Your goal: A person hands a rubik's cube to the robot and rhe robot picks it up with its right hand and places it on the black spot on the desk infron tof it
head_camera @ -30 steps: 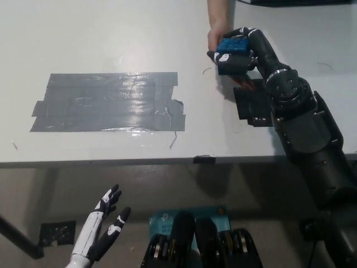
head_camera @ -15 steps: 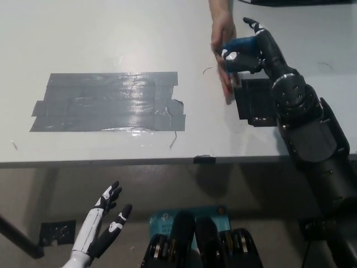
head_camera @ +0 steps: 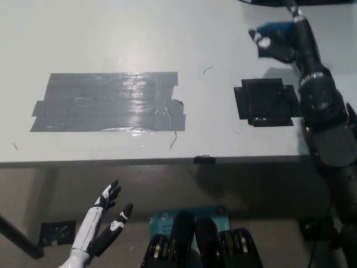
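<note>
at the far right of the desk (head_camera: 111, 33), the black right hand (head_camera: 279, 42) is raised above the surface, its fingers curled around the cube (head_camera: 273, 30), which shows blue on its visible face; the rest of the cube is hidden by the hand. the cube is held off the desk, beyond the black spot (head_camera: 265, 101) and apart from it. the black spot is a patch of dark tape near the desk's front edge on the right, bare, with the right arm (head_camera: 323, 123) running along its right side. on the left half of the desk lies a wide grey tape patch (head_camera: 109, 102), made of overlapping strips, glossy in the light, well apart from the black spot. a thin curved mark (head_camera: 207, 70) lies on the desk between the two patches. below the desk's front edge, at lower left, the white left hand (head_camera: 103, 220) rests in the air with its fingers spread apart, holding nothing. a dark bar (head_camera: 273, 2) lies along the desk's top edge beside the right hand.
</note>
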Tool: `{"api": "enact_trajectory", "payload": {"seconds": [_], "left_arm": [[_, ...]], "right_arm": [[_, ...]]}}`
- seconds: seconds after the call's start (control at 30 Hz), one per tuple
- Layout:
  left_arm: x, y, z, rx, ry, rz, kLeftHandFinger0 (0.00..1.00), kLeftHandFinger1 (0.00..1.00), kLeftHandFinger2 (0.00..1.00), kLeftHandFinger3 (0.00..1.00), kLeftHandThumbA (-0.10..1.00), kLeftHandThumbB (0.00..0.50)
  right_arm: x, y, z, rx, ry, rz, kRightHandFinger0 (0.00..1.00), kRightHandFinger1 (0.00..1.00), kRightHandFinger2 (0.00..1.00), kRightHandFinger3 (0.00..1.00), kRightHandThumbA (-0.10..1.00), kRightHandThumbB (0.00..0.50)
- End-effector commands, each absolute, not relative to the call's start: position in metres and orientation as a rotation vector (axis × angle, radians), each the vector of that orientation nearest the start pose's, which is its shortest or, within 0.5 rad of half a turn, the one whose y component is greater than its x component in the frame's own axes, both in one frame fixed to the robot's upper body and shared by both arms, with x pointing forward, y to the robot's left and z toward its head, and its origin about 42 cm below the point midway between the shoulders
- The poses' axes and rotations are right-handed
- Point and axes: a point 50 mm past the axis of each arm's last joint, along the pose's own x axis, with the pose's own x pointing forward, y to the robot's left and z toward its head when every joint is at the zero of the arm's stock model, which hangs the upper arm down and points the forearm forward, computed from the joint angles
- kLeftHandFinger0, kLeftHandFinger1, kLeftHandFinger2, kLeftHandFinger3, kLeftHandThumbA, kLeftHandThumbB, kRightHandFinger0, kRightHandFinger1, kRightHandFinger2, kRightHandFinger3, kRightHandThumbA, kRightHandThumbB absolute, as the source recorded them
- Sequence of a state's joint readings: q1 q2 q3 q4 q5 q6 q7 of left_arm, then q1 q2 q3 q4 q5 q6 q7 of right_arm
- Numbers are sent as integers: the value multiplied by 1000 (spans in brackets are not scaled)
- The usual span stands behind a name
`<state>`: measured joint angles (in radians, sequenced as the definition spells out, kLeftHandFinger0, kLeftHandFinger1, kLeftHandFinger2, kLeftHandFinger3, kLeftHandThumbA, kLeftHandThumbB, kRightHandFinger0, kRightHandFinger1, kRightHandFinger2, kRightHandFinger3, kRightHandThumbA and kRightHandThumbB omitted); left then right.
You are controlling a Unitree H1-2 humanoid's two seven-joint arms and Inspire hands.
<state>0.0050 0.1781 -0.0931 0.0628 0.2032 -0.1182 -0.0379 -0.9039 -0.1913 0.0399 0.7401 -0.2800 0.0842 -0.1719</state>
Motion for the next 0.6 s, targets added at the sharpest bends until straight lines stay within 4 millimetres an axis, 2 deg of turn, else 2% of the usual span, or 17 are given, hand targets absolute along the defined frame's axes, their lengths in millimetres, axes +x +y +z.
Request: {"api": "enact_trajectory", "payload": {"seconds": [0.0, 0.13, 0.23, 0.27, 0.3, 0.33, 0.37, 0.4, 0.43, 0.47, 0.53, 0.57], "left_arm": [[279, 247, 91, 397, -85, -152, 1000, 1000, 1000, 1000, 770, 85], [279, 246, 92, 396, -88, -151, 1000, 1000, 1000, 1000, 777, 89], [278, 244, 91, 393, -86, -154, 1000, 1000, 1000, 1000, 786, 95], [279, 244, 91, 393, -85, -155, 1000, 1000, 1000, 1000, 793, 100], [280, 244, 92, 392, -87, -155, 1000, 1000, 1000, 1000, 793, 98], [281, 244, 92, 390, -88, -154, 1000, 1000, 1000, 1000, 792, 96], [282, 245, 93, 393, -90, -154, 1000, 1000, 1000, 1000, 793, 96], [283, 246, 94, 401, -94, -156, 1000, 1000, 1000, 1000, 795, 87], [281, 246, 94, 408, -95, -160, 1000, 1000, 1000, 1000, 796, 84], [281, 246, 94, 410, -91, -162, 1000, 1000, 1000, 1000, 796, 81], [283, 245, 94, 406, -90, -163, 1000, 1000, 1000, 1000, 796, 80], [284, 245, 95, 399, -91, -161, 1000, 1000, 1000, 1000, 797, 89]], "right_arm": [[544, -228, 268, -508, -210, -166, 11, 520, 909, 865, -100, 160], [544, -232, 247, -526, -161, -167, 1, 516, 914, 887, -100, 171], [543, -235, 236, -535, -133, -164, 45, 570, 979, 927, -100, 168], [543, -235, 236, -532, -117, -137, 169, 650, 1000, 956, -100, 206], [544, -235, 236, -522, -94, -82, 387, 874, 1000, 1000, -11, 296], [544, -236, 236, -507, -70, -20, 719, 1000, 1000, 1000, 120, 305], [545, -236, 237, -513, -39, 36, 982, 1000, 1000, 1000, 304, 375], [546, -238, 238, -543, 12, 122, 1000, 1000, 1000, 1000, 462, 420], [544, -239, 236, -575, 26, 163, 1000, 1000, 1000, 1000, 540, 469], [544, -241, 239, -598, 7, 152, 1000, 1000, 1000, 1000, 633, 499], [543, -243, 244, -614, -11, 135, 1000, 1000, 1000, 1000, 684, 486], [544, -243, 250, -606, -25, 121, 1000, 1000, 1000, 1000, 730, 498]]}}
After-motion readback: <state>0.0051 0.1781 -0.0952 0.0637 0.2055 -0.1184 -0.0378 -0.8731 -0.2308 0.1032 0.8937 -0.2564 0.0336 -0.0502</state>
